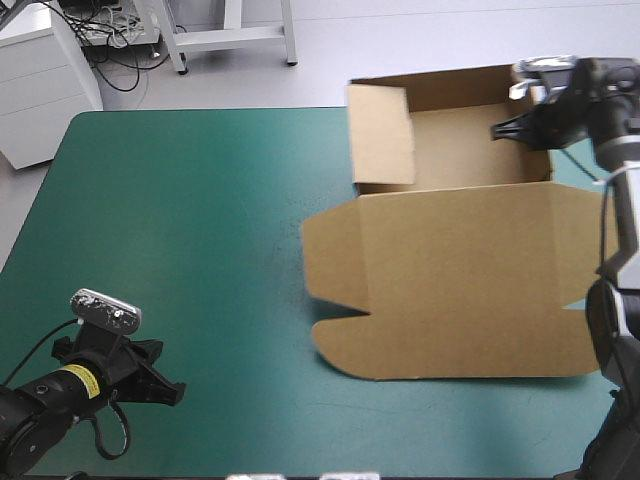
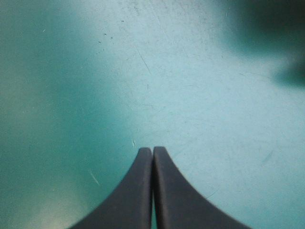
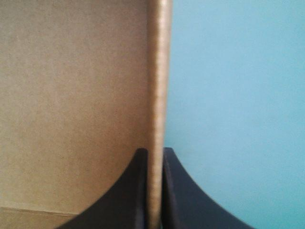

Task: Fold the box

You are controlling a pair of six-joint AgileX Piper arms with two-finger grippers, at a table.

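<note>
The brown box (image 1: 450, 260) lies at the table's right side, its far part raised into a tray with upright walls and its lid (image 1: 470, 290) flat toward the near edge. My right gripper (image 1: 500, 130) is at the tray's right wall, shut on it; in the right wrist view the wall's edge (image 3: 157, 109) runs up between the black fingers (image 3: 131, 195). My left gripper (image 1: 175, 392) rests near the table's front left corner, far from the box, shut with nothing held; its fingers (image 2: 152, 191) meet over bare teal-green cover.
The teal-green cover (image 1: 180, 230) is bare across the left and middle. A white cabinet (image 1: 40, 85) and a stand's legs (image 1: 230, 40) lie beyond the far edge. The box's lid reaches close to the table's right edge.
</note>
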